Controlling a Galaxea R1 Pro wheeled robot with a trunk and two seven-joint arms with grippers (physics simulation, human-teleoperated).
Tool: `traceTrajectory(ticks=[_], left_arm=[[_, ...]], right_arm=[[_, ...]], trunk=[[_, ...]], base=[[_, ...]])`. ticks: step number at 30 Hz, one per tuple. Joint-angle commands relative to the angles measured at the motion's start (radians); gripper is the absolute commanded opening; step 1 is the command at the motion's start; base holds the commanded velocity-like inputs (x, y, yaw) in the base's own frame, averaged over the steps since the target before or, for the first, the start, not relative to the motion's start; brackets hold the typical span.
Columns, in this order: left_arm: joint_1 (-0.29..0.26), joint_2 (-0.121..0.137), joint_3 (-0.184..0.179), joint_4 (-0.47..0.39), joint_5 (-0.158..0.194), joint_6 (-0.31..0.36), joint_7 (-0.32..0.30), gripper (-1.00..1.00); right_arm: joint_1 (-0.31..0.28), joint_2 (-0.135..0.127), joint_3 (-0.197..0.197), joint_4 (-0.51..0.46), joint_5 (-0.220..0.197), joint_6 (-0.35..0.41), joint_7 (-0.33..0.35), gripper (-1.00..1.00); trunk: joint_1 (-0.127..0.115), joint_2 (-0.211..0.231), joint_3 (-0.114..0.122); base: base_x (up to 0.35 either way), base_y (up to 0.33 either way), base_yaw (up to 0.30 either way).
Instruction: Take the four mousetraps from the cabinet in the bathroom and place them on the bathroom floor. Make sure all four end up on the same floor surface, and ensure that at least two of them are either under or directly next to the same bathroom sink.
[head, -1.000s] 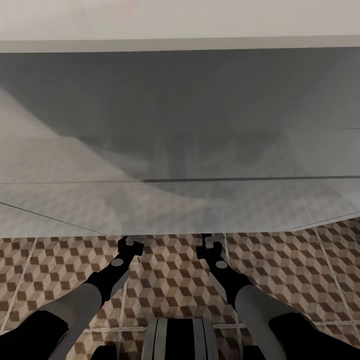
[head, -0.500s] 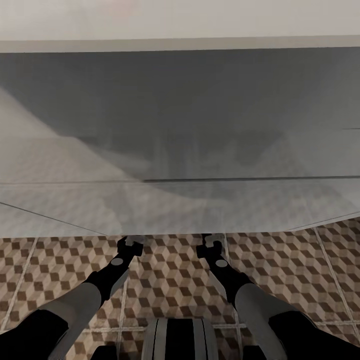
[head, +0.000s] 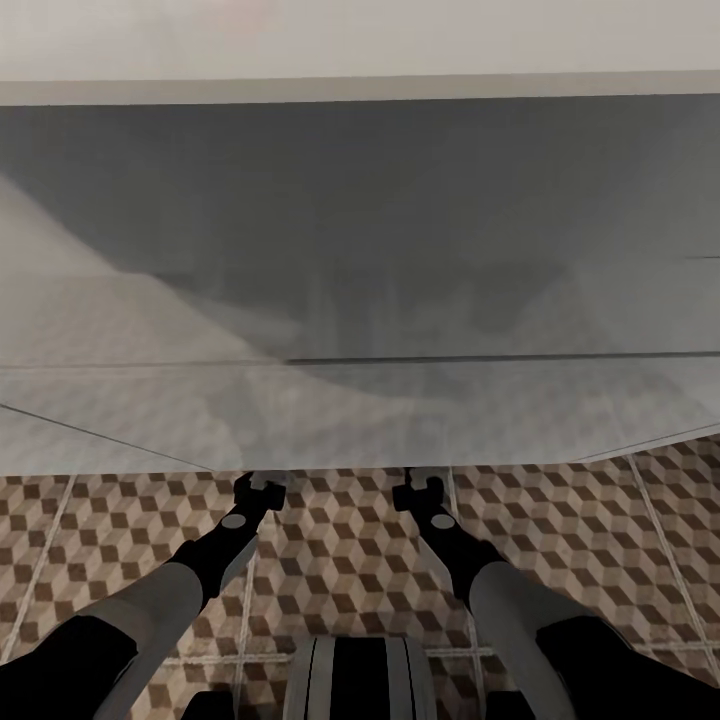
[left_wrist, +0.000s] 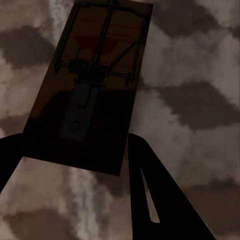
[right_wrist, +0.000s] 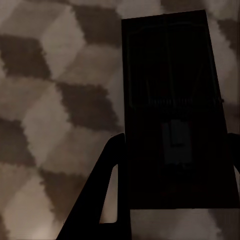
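Head view: both arms stretched forward and low over the bathroom floor (head: 330, 560), tiled in brown, beige and white cubes. Left gripper (head: 262, 486) and right gripper (head: 420, 488) side by side, near each other, tips right at the lower edge of a big pale grey box-like unit (head: 360, 300) that rises in front. What that unit is, cannot tell. Traps too small to make out here.

Left wrist view: one mousetrap (left_wrist: 95, 85), flat brown wood with a dark wire spring and a red mark, pinched between two dark fingers (left_wrist: 150, 195). Tile pattern blurred close behind it; whether trap touches floor, cannot tell.

Right wrist view: a second mousetrap (right_wrist: 175, 120), in deep shadow, gripped the same way between dark fingers (right_wrist: 102, 195), tile cubes behind.

Count: two traps, one per gripper. Two grippers. Cabinet unseen, other two traps unseen.

Step in hand, by judgement: setting down the carried pair on the tiles, probably beside the fixture ahead, if that is the sink.

Next move calls for: lowering until the wood lies flat on the tile, then spreading both pairs of fingers and lifting straight off so the traps do not skid. After that, likely a return trip for the remaining two.
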Motion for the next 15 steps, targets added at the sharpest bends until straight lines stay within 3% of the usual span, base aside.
traceTrajectory(ticks=[1, 15], left_arm=[[-0.001, 0.0, -0.008, 0.001, 0.006, -0.003, 0.004, -1.0], [-0.003, 0.0, -0.009, 0.001, 0.005, -0.003, 0.004, -1.0]], right_arm=[[-0.003, 0.0, 0.006, 0.001, 0.004, -0.001, -0.009, -1.0], [-0.006, 0.0, 0.004, 0.001, 0.0, -0.002, -0.009, -1.0]], trunk=[[0.0, 0.0, 0.0], [0.0, 0.0, 0.0]], base=[[0.0, 0.0, 0.0], [0.0, 0.0, 0.0]])
